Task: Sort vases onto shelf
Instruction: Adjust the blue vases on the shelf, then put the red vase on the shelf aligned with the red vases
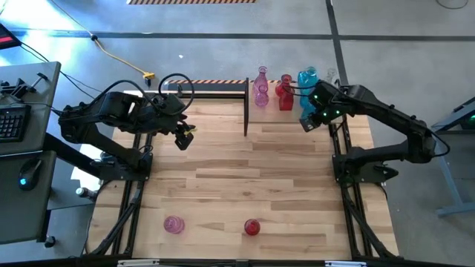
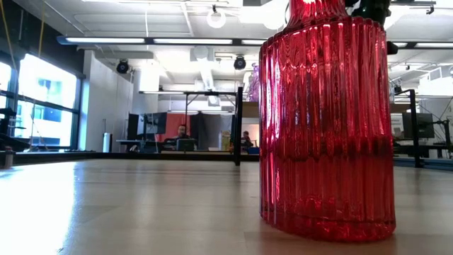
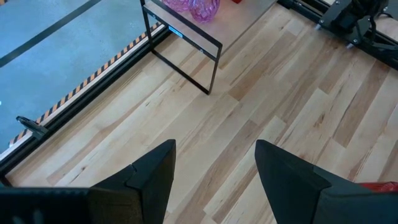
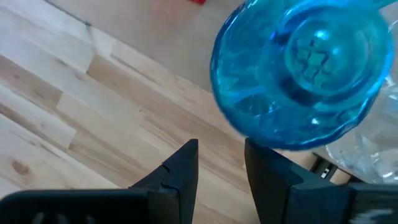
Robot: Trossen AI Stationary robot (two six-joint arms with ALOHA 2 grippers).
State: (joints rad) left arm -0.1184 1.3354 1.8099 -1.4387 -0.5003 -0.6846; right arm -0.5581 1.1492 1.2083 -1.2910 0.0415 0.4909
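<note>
A planked wooden desk (image 1: 252, 185) carries the shelf (image 1: 297, 111). The right claw (image 4: 221, 165), spread and empty, hovers just beside the blue vase (image 4: 305, 68) standing there; retreat straight back, avoiding a nudge. The left claw (image 3: 214, 171) waits spread.

**A robot test bench in an open lab hall**

The place reads as a robotics lab or workshop with office desks. A planked wooden table (image 1: 245, 185) stands on a bare grey concrete floor (image 1: 223, 52) marked with dark tape lines and a hazard stripe (image 1: 191, 2). A yellow cable (image 1: 119, 58) trails across the floor, and a side desk carries a keyboard (image 1: 11, 122) and a mouse (image 1: 24, 180). Across the table the room opens into a tall hall with exposed white ceiling ducts (image 2: 205, 67), strip lights (image 2: 156, 41) and large windows (image 2: 49, 103). Farther back are desks with monitors (image 2: 152, 124), where what seem to be two seated people (image 2: 182, 133) work.
</note>
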